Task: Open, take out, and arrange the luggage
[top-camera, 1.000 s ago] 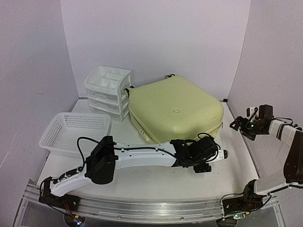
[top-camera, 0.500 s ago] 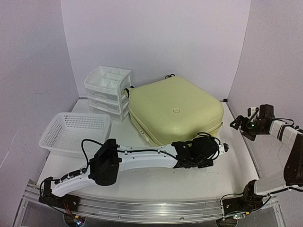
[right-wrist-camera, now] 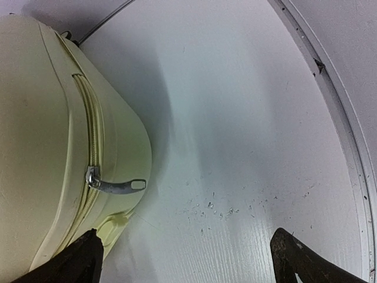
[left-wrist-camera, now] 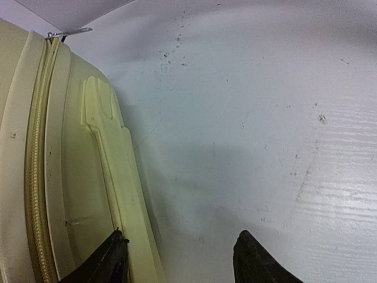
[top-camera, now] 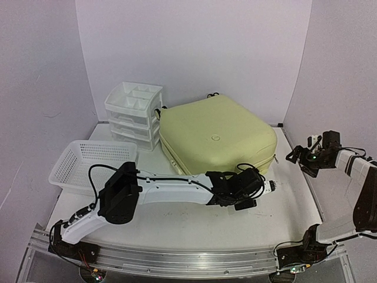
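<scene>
Opening step, luggage (top-camera: 218,138) zipped shut mid-frame, left gripper (left-wrist-camera: 182,256) half-spread, empty, at its lower edge, right gripper (right-wrist-camera: 182,256) wide, empty; next, pinching the zipper pull (right-wrist-camera: 118,186).

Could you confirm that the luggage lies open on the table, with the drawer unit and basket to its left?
Not quite: the luggage lies shut, as the top external view shows; the drawer unit and basket are indeed to its left.
</scene>
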Controlling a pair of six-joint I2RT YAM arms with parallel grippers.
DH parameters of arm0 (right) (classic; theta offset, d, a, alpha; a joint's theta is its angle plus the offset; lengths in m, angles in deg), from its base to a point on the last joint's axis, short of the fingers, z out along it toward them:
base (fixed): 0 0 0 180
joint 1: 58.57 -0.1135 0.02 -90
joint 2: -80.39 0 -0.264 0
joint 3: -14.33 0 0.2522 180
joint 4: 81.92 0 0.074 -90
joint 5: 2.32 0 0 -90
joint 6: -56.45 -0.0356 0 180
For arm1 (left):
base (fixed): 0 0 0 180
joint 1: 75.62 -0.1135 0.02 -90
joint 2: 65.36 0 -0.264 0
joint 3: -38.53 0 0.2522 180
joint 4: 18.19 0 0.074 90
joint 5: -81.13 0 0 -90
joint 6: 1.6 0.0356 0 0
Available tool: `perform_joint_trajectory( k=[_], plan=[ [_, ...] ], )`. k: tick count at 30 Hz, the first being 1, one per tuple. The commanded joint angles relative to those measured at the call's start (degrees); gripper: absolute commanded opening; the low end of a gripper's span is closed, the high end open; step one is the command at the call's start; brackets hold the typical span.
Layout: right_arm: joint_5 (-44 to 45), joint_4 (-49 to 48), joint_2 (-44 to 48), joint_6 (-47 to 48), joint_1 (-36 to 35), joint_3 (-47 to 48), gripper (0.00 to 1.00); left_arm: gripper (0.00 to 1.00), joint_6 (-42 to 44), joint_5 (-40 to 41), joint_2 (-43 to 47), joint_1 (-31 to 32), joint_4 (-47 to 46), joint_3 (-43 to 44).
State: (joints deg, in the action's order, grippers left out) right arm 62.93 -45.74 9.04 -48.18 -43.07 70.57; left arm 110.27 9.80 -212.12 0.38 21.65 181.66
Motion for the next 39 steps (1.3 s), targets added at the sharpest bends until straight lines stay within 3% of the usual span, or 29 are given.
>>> perform_joint_trajectory(
  k=[1, 4, 8, 12, 15, 19, 22, 24, 30, 37, 39],
  plan=[
    [0.27, -0.14, -0.77, -0.23, 0.19, 2.42, 0.98, 0.58, -8.17, -2.89, 6.73, -1.93, 13.74, -11.71],
    [-3.35, -0.13, -3.16, 1.09, 0.09, 2.77, 0.98, 0.57, -10.47, -3.01, 11.79, -1.92, 13.52, -19.10],
    [-14.52, -0.33, -7.89, 4.03, -2.25, 3.83, 0.98, 0.56, -12.65, -4.25, 16.87, -1.92, 12.85, -26.72],
    [-20.46, -10.23, -6.29, 2.52, -5.94, -2.57, 0.98, 0.56, -13.44, -6.16, 20.81, -1.88, 10.76, -29.93],
    [-14.90, -13.05, -1.65, 4.78, -12.54, -6.46, 0.98, 0.55, -13.21, -6.82, 21.68, -1.86, 9.87, -29.32],
    [-16.53, -13.65, 1.90, 5.93, -13.66, -9.21, 0.92, 0.56, -13.00, -8.88, 23.18, -1.84, 8.51, -28.75],
    [-21.43, -12.28, -0.36, 8.86, -13.63, -8.15, 0.66, 0.56, -12.35, -11.35, 23.79, -1.83, 7.00, -27.47],
    [-21.52, -12.31, -3.07, 10.32, -13.66, -7.10, 0.57, 0.57, -11.92, -11.70, 23.42, -1.83, 6.65, -25.89],
    [-22.04, -12.30, -4.14, 14.11, -13.66, -5.65, 0.56, 0.58, -10.84, -10.92, 22.79, -1.83, 6.17, -22.35],
    [-24.20, -15.03, -3.76, 17.27, -15.07, -6.79, 0.59, 0.67, -8.44, -7.76, 17.44, -2.06, 5.22, -17.72],
    [-22.76, -15.03, -3.62, 18.32, -16.01, -6.95, 0.55, 0.67, -8.08, -6.76, 15.51, -2.38, 5.27, -16.89]
  ],
)
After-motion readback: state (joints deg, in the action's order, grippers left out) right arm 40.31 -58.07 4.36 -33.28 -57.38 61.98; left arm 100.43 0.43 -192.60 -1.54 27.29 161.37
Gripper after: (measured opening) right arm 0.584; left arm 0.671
